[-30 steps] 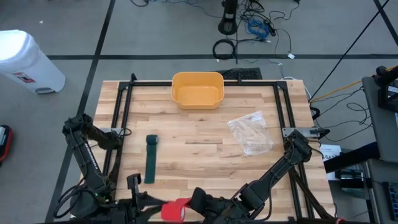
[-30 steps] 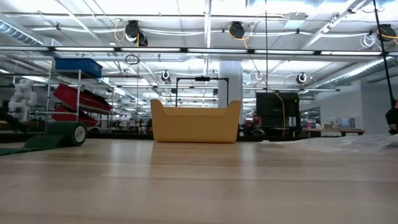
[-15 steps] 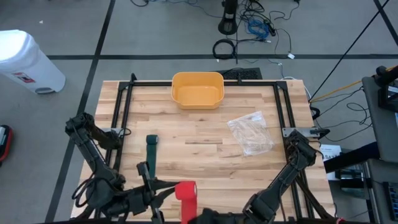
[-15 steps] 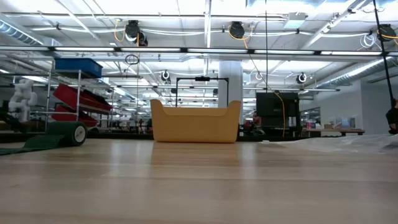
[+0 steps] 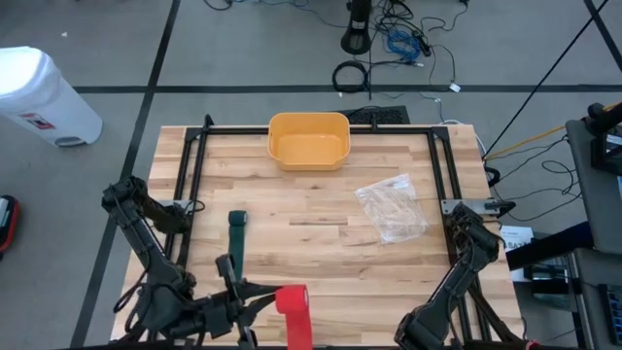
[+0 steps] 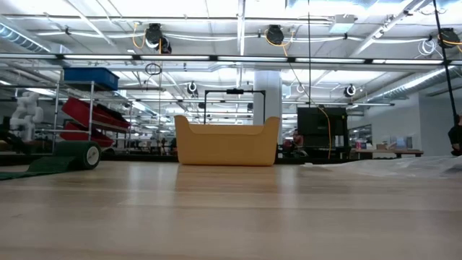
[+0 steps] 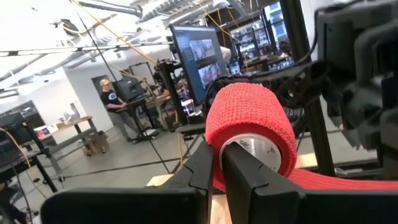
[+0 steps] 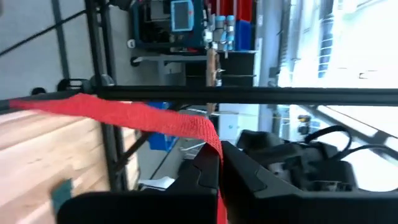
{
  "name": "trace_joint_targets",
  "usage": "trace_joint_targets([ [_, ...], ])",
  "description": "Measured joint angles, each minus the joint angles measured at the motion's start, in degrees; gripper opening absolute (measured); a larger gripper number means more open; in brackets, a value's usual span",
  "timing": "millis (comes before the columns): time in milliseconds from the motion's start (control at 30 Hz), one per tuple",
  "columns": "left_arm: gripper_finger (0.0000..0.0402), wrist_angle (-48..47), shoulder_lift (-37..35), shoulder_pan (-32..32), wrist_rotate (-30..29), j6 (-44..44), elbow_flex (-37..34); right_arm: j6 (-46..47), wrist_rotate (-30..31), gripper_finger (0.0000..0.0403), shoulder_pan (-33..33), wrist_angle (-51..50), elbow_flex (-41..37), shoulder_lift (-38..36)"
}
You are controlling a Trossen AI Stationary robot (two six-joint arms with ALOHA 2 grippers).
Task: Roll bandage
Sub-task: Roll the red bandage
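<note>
I am working in the middle of the rolling step: my left gripper (image 7: 214,163) is pinching the core of the red bandage roll (image 7: 250,129) with narrow jaws, near the table (image 5: 321,243) edge farthest from the yellow bin (image 5: 308,139). My right gripper (image 8: 217,171) is clamping the loose red tail (image 8: 134,117) fully closed. Next, I judge, I must be turning the roll while keeping this tail tight.
</note>
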Motion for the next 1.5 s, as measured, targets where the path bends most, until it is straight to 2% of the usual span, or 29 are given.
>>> trace_joint_targets([
  [733,0.0029,-8.7,0.0,0.2,-0.5,-5.6,0.0,-19.9,-0.6,0.0000,1.0,17.5,0.0,0.0],
  [967,0.0029,-13.1,0.0,0.9,-0.3,-10.4,0.0,-26.4,-2.7,0.0000,0.8,22.9,0.0,0.0],
  [1333,0.0029,-14.8,0.0,1.6,0.5,-12.1,0.0,-28.6,-3.7,0.0000,-0.2,25.3,0.0,0.0],
  [1500,0.0029,-17.4,0.0,1.6,4.3,-14.1,0.0,-31.0,-3.7,0.0000,-1.1,25.8,0.0,0.0],
])
